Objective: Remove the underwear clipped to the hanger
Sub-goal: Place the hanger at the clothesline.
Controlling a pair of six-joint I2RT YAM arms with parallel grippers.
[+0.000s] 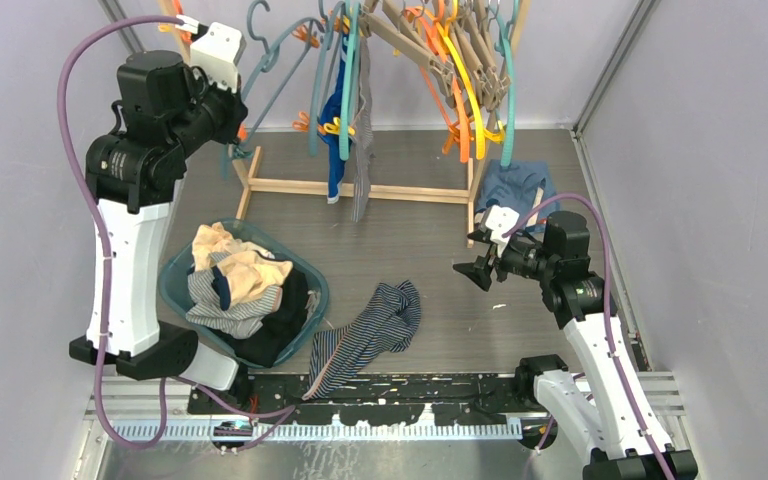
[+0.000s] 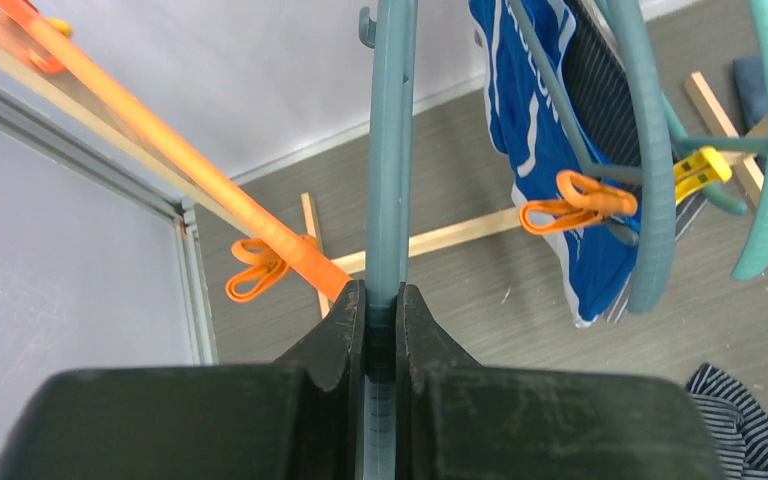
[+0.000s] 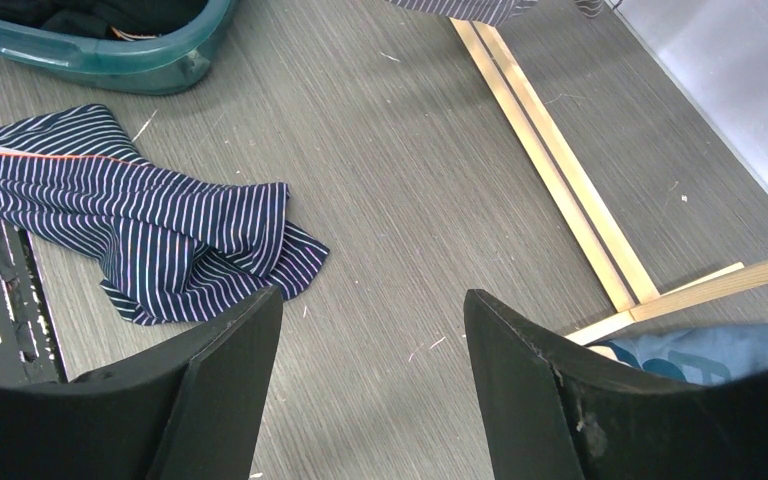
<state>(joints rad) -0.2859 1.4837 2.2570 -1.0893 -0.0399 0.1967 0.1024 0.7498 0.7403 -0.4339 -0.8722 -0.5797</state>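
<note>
The left gripper (image 2: 382, 300) is clamped on the edge of a slate hanger (image 2: 390, 150) high at the rack's (image 1: 360, 188) left end. The right gripper (image 3: 372, 300) hangs low over the table (image 3: 410, 150) with its jaws apart and nothing between them. The blue underwear (image 2: 540, 150) hangs on a neighbouring hanger beside a grey pair (image 1: 362, 150), pinned by an orange clip (image 2: 575, 200) and a yellow clip (image 2: 702, 168). A pinstriped pair (image 3: 160, 230) lies loose on the table near the basket (image 3: 140, 60), which holds more garments. The held hanger looks bare from the wrist view, and I cannot tell whether any cloth is fixed to it lower down. If it is bare, the useful move is likely to set it aside and take the hanger with the blue pair instead. For the pull itself, the left arm should brace that hanger just beside a clip so it cannot swing. The right arm should rise, pinch the fabric close under the orange clip and draw straight down, one clip at a time. A grip on the hem far from the clip would probably only stretch the cloth and tilt the hanger into the crowded ones next to it.
</note>
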